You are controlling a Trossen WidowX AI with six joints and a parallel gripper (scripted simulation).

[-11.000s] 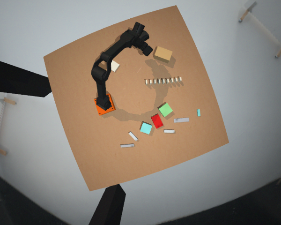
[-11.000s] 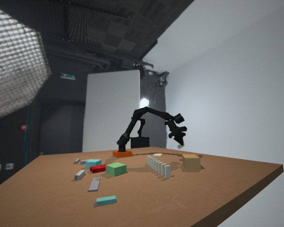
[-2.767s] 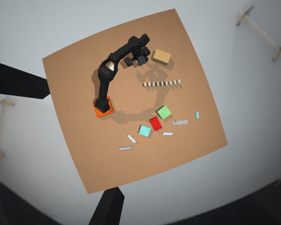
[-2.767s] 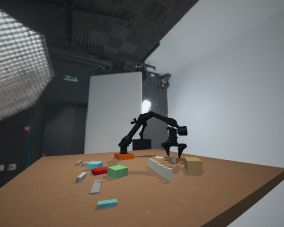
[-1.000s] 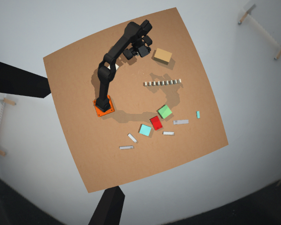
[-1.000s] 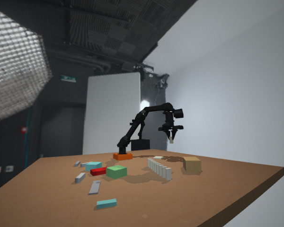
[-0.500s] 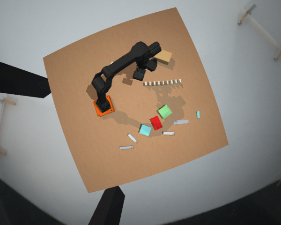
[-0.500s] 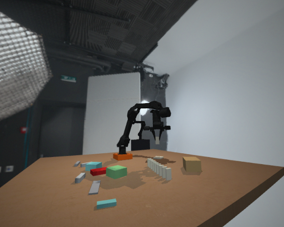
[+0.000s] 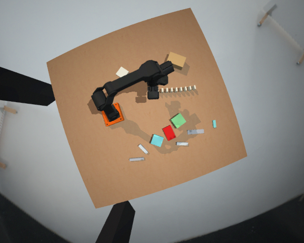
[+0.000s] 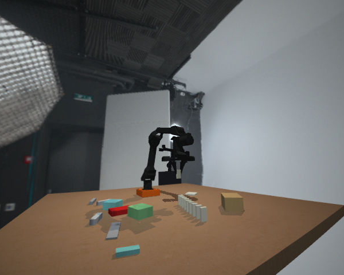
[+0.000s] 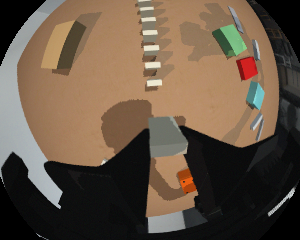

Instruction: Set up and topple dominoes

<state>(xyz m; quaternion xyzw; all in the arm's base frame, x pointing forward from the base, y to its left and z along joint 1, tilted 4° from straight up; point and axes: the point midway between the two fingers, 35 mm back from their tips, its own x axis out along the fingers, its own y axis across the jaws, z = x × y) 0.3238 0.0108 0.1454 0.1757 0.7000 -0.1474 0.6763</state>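
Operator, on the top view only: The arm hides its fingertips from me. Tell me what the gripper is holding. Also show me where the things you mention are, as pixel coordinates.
Observer: The exterior and wrist views show a pale domino (image 10: 178, 174) (image 11: 166, 134) between the fingers of the gripper (image 9: 153, 94) (image 10: 178, 171) (image 11: 164, 132).
Operator: Tell me whether it's down on the table.
Observer: No. The exterior view shows it upright in the air, well above the table (image 9: 107, 169) (image 10: 172, 251) (image 11: 90, 95).
Operator: Check its clearance from the row.
Observer: The exterior view shows it higher than the tops of the row (image 9: 176, 89) (image 10: 191, 206) (image 11: 150, 33), touching none of them.
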